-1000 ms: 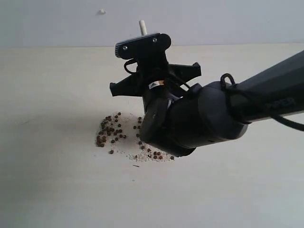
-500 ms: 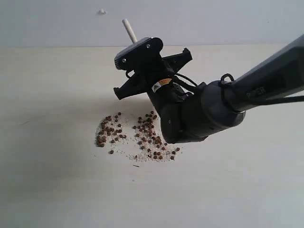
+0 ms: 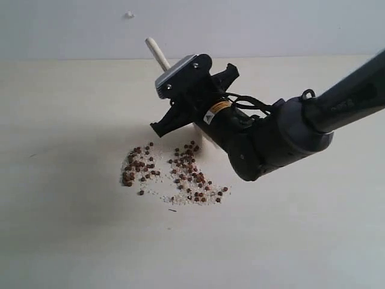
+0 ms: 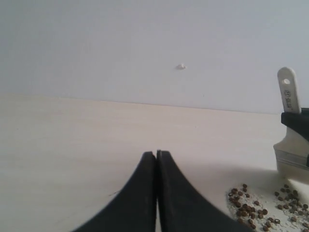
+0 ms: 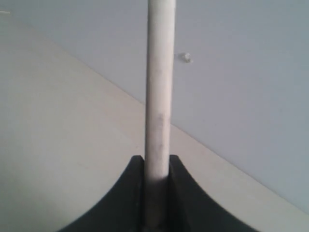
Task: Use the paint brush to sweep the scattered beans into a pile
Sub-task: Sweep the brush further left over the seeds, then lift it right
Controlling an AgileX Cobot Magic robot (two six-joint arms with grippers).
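The beans (image 3: pixel 171 171) lie on the pale table in two close dark clusters over whitish grains; the left wrist view catches them too, the beans (image 4: pixel 263 208). My right gripper (image 3: pixel 180 81) is shut on the paint brush (image 3: pixel 155 51), whose handle slants up and to the left while a bit of cream bristle shows just behind the beans. In the right wrist view the handle (image 5: pixel 160 87) runs straight out between the fingers of the right gripper (image 5: pixel 156 159). The left gripper (image 4: pixel 156 153) is shut and empty, off to the side of the brush (image 4: pixel 289 145).
The pale table (image 3: pixel 72 229) stretches round the beans on all sides and meets a grey wall behind. A small white speck (image 3: pixel 129 14) sits on that wall. My right arm (image 3: pixel 313 120) reaches in from the right edge.
The right arm has swung to the right, uncovering the right cluster. The brush handle has tilted from upright to leaning left.
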